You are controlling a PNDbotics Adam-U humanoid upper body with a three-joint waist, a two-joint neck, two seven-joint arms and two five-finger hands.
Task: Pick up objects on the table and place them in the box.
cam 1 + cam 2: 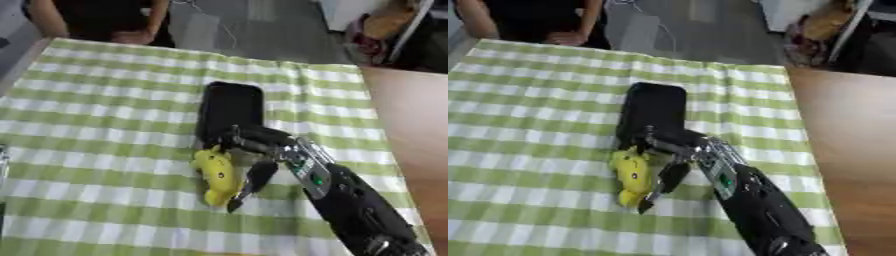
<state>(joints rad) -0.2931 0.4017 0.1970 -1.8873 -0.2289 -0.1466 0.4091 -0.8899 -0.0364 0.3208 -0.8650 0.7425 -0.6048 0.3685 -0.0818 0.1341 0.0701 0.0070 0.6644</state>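
Note:
A yellow soft toy (215, 176) lies on the green and white checked cloth, just in front of the black box (231, 106). My right hand (262, 145) comes in from the lower right and sits against the toy's upper right side. Its fingers (229, 140) curl over the toy's top end, and one long dark finger (250, 186) runs down the toy's right flank. The toy touches the cloth. The box looks dark inside and I cannot make out any contents. A thin grey sliver (3, 162) at the left edge may be my left hand.
The checked cloth (96, 130) covers most of the table. A bare brown tabletop (411, 125) shows to the right. A person stands at the far edge, with a hand (131, 36) resting by the cloth. Bags lie on the floor at the upper right.

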